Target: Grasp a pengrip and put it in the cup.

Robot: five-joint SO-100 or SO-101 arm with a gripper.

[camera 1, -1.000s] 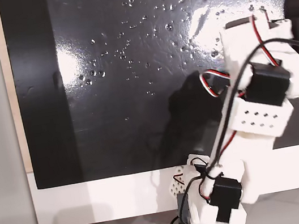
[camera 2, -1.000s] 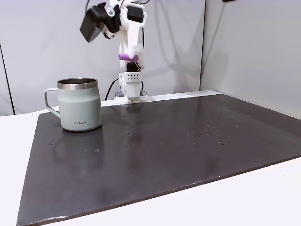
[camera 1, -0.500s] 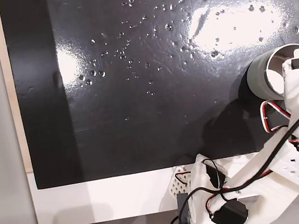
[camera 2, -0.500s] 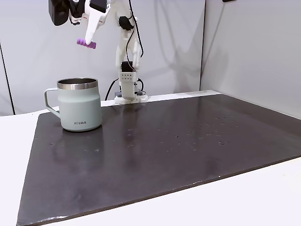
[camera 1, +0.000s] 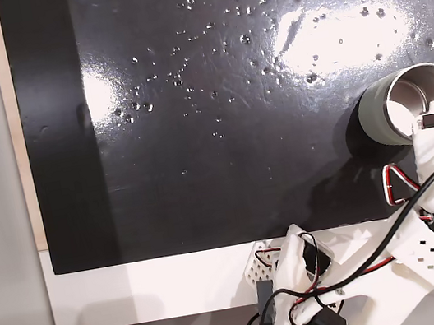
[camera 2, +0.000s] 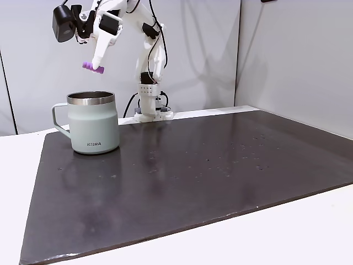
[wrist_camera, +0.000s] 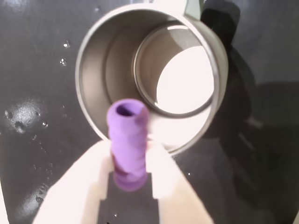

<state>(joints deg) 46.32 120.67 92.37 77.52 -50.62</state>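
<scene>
Above the "KIIRA" cup (camera 2: 92,122), the hand (camera 2: 95,65) pinches the pengrip (camera 2: 92,67) tight.

Bright, even room light. From above, the glossy black mat (camera 1: 202,173) throws two white glare patches and glinting specks. The wrist view is soft: the cup (wrist_camera: 93,70) bottom blows out white, the near white fingers (wrist_camera: 70,186) blur, and a shadow falls beside the cup.

Cup (camera 1: 382,105) rim partly behind arm; pengrip (wrist_camera: 127,140) base between blurred tool fingers.

Shiny steel cup (wrist_camera: 117,60), glossy mat (camera 2: 220,165)
</scene>
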